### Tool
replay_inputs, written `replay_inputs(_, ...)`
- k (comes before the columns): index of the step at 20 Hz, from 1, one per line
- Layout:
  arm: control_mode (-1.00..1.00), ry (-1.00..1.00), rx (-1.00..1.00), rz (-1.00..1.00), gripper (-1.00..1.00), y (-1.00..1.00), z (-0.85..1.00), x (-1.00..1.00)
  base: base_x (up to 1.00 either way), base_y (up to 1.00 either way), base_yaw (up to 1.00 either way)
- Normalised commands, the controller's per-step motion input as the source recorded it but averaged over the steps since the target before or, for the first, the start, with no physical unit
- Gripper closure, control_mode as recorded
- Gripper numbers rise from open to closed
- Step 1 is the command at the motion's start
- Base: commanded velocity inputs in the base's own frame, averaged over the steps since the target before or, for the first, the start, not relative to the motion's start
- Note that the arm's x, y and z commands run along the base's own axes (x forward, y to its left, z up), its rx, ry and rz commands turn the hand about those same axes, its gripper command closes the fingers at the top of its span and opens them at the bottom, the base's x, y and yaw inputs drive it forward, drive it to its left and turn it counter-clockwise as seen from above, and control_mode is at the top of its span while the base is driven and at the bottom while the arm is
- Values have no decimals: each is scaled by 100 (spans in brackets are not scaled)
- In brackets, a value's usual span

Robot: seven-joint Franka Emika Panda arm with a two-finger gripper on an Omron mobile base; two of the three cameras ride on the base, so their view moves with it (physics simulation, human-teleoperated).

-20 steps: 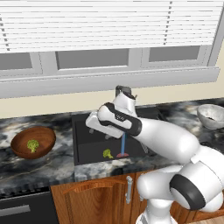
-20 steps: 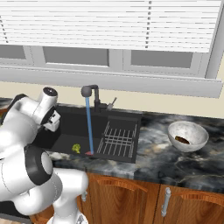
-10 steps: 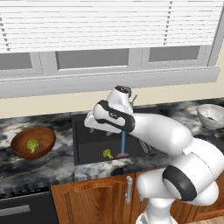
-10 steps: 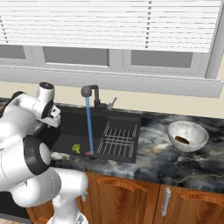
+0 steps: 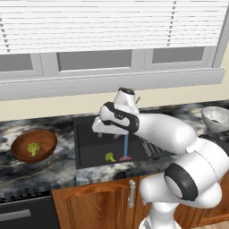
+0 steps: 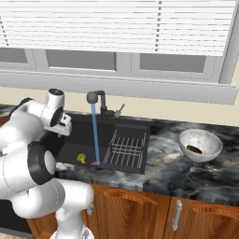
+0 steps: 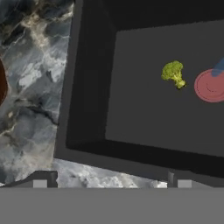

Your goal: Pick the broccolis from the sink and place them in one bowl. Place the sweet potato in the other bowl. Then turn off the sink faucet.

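Note:
One broccoli [image 5: 109,157] [image 6: 81,158] [image 7: 173,73] lies on the floor of the black sink [image 5: 89,145] [image 6: 77,140] [image 7: 144,118], next to the red drain [image 7: 211,85]. Another broccoli [image 5: 33,148] rests in the reddish-brown wooden bowl [image 5: 44,138] on the left counter. The sweet potato [image 6: 193,149] sits in the pale speckled bowl [image 6: 200,138] [image 5: 217,117] on the right. My gripper [image 5: 97,129] [image 6: 63,128] [image 7: 111,180] hangs open above the sink's left side, holding nothing, with the floret ahead of it. The faucet [image 6: 96,98] pours a blue stream [image 6: 95,135] [image 5: 126,146].
A grey wire rack [image 6: 126,147] spans the sink's right half. Dark marbled counter [image 7: 30,87] [image 6: 163,163] runs on both sides, with the wooden bowl's rim [image 7: 1,83] at the hand view's left edge. A window with blinds rises behind the sink.
The hand has shifted slightly over the sink's left side while the elbow swung; the jaws stayed open. Broccolis, bowls and running water are unchanged.

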Motion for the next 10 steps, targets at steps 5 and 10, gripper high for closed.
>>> replay_inputs(5,-100,-3,-18,9,-100,0,-28,22,0,0,0)
replay_inputs(10,-100,-1,-5,4,-100,-6,-3,25,0,0,0)
